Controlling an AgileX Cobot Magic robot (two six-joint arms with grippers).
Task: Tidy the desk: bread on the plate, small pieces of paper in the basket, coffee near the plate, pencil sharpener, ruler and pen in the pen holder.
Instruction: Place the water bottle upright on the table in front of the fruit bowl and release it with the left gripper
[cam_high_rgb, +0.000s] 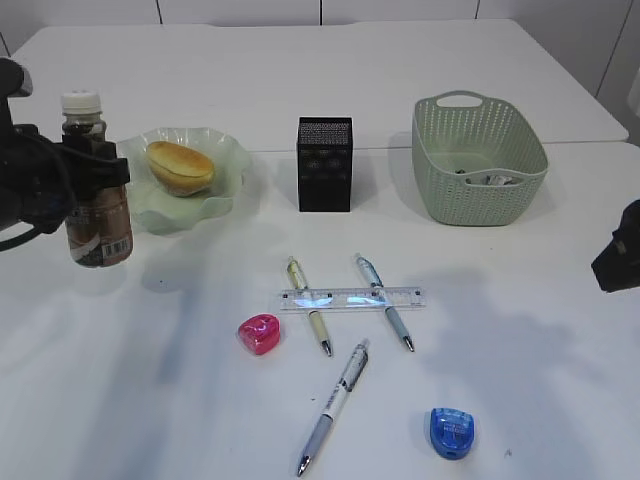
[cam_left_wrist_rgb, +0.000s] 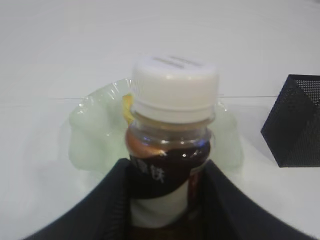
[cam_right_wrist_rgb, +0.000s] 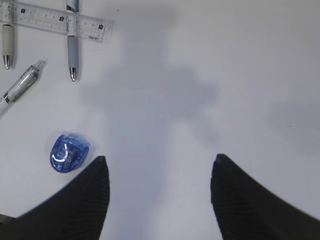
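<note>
Step in hand: setting the coffee bottle (cam_high_rgb: 95, 190) down near the plate (cam_high_rgb: 225, 165) — judged from the left gripper (cam_left_wrist_rgb: 165, 200) holding it just left of the plate.
Left gripper: fingers clenched on the upper body of the bottle, one on each side; white cap and dark neck stand clear above them in the left wrist view.
Bottle: upright, at the left of the table, just beside the plate's left rim; whether its base is on the table or a little above I cannot tell.
Doing it well: keep the bottle upright, lower it straight until the base sits flat, then release and draw back leftward, away from the wavy rim — a sideways nudge could tip the tall bottle or shove the plate.
Right gripper (cam_right_wrist_rgb: 157, 200): fingers spread apart and holding nothing, above bare table at the near right, the blue sharpener (cam_right_wrist_rgb: 69, 152) to its left.
Bread (cam_high_rgb: 180, 167): one, already on the plate.
Pens: three — a yellow-green pen (cam_high_rgb: 309, 304) and a grey-blue pen (cam_high_rgb: 384, 301) lying under the ruler, and a clear pen (cam_high_rgb: 335, 405) nearer.
Ruler (cam_high_rgb: 351, 298): one, clear, laid across two pens at the middle.
Sharpeners: two — a pink sharpener (cam_high_rgb: 259, 333) near left of the pens, the blue one near right.
Pen holder (cam_high_rgb: 324, 163): one, black mesh, far centre; nothing shows above its rim.
Basket (cam_high_rgb: 478, 160): one, green, far right, with some paper visible inside.
</note>
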